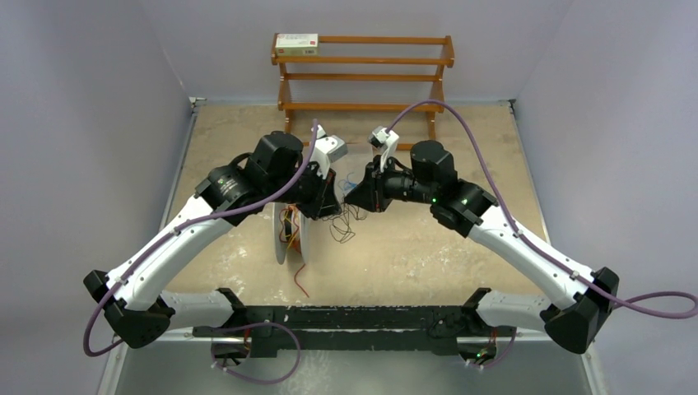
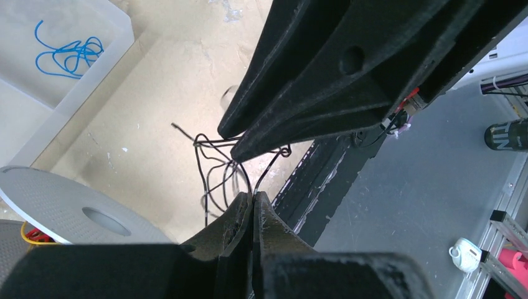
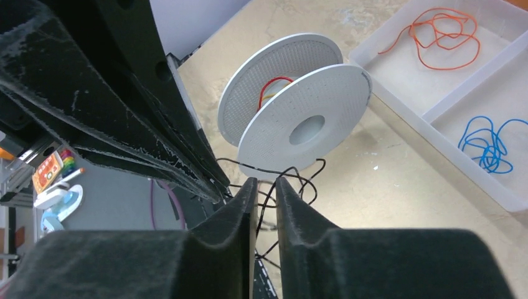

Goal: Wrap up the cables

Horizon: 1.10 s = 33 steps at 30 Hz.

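While a thin black cable [image 1: 342,222] hung in a loose tangle well above the table [image 1: 428,247], beside the grey-white spool [image 3: 305,124], both claws met over it. The left gripper [image 2: 252,202] was clamped fully closed with a strand of that cable running into its tips. The right gripper [image 3: 264,190] faced it, its fingers [image 3: 240,212] a narrow gap apart with the strand passing between them, not visibly pinched. The cable looked hair-thin, nearly weightless and very limp, holding springy loops that would likely snag on one another. It would probably slip through anything but a firm pinch, so the best hold seemed to be a straight run close to the other claw, clear of the knotted loops, with tension kept gentle so that it neither kinked nor snapped. The spool stood upright on its rims, already carrying red and orange windings [image 3: 274,84] on its core, and a red cable [image 1: 300,276] trailed from it across the table toward the arm bases. Beyond the spool lay a clear divided tray [image 3: 398,87], an orange cable [image 3: 464,62] coiled in one compartment and a blue cable [image 3: 489,140] in the next. At the far edge stood a wooden rack [image 1: 362,74].
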Motion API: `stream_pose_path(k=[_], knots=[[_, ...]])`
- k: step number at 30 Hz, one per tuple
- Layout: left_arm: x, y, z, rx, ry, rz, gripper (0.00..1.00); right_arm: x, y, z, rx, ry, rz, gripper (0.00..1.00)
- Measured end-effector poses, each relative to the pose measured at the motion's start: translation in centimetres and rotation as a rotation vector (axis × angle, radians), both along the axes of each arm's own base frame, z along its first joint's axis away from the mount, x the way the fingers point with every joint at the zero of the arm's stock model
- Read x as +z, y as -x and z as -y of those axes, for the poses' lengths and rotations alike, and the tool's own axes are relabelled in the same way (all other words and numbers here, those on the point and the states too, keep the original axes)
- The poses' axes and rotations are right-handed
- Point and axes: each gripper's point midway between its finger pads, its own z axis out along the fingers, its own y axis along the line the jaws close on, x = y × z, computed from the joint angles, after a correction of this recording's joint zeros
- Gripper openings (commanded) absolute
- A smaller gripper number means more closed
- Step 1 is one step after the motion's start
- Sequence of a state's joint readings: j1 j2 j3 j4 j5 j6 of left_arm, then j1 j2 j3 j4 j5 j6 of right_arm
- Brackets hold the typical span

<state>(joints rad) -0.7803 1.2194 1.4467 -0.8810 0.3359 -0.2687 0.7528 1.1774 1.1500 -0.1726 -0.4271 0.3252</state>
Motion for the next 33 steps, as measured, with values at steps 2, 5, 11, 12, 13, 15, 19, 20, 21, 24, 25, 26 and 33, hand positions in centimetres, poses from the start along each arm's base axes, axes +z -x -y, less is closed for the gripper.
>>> stream_pose_path(k=[2,5,11,12,13,15,19,20,21,24,25,26,33], knots=[[0.0,0.0,0.0,0.000,0.000,0.000,0.00,-0.1,-0.1,0.0,-0.009,0.004,-0.006,0.05],[0.1,0.1,-0.1,0.000,0.001,0.001,0.00,-0.1,-0.2,0.1,-0.016,0.004,-0.002,0.00],[0.2,0.1,-0.2,0.002,0.003,0.006,0.00,-0.3,-0.4,0.3,-0.035,0.012,-0.006,0.00],[0.3,0.2,-0.2,0.002,0.004,0.007,0.00,-0.3,-0.5,0.4,-0.044,0.015,-0.004,0.00],[0.3,0.2,-0.2,0.002,0.005,0.008,0.00,-0.4,-0.6,0.5,-0.053,0.018,-0.001,0.00],[0.4,0.2,-0.3,0.002,0.007,0.010,0.00,-0.8,-0.7,1.0,-0.083,0.032,0.001,0.00],[1.5,0.5,-0.5,-0.002,0.024,0.025,0.00,-3.0,-1.7,2.7,-0.194,0.096,-0.003,0.00],[2.0,0.6,-0.6,-0.002,0.032,0.034,0.00,-3.9,-1.9,3.2,-0.221,0.120,-0.014,0.00],[2.7,0.7,-0.7,-0.002,0.043,0.048,0.00,-5.0,-2.2,3.7,-0.250,0.148,-0.026,0.00],[5.4,1.0,-1.2,-0.001,0.087,0.105,0.00,-8.5,-2.6,5.4,-0.343,0.237,-0.068,0.00],[6.3,1.1,-1.4,-0.001,0.100,0.125,0.00,-9.6,-2.7,6.1,-0.374,0.268,-0.083,0.00],[7.3,1.2,-1.6,0.002,0.116,0.149,0.00,-10.8,-2.7,6.8,-0.402,0.301,-0.099,0.00],[12.9,2.0,-4.0,0.057,0.196,0.283,0.00,-14.8,-1.9,10.1,-0.526,0.398,-0.158,0.00]])
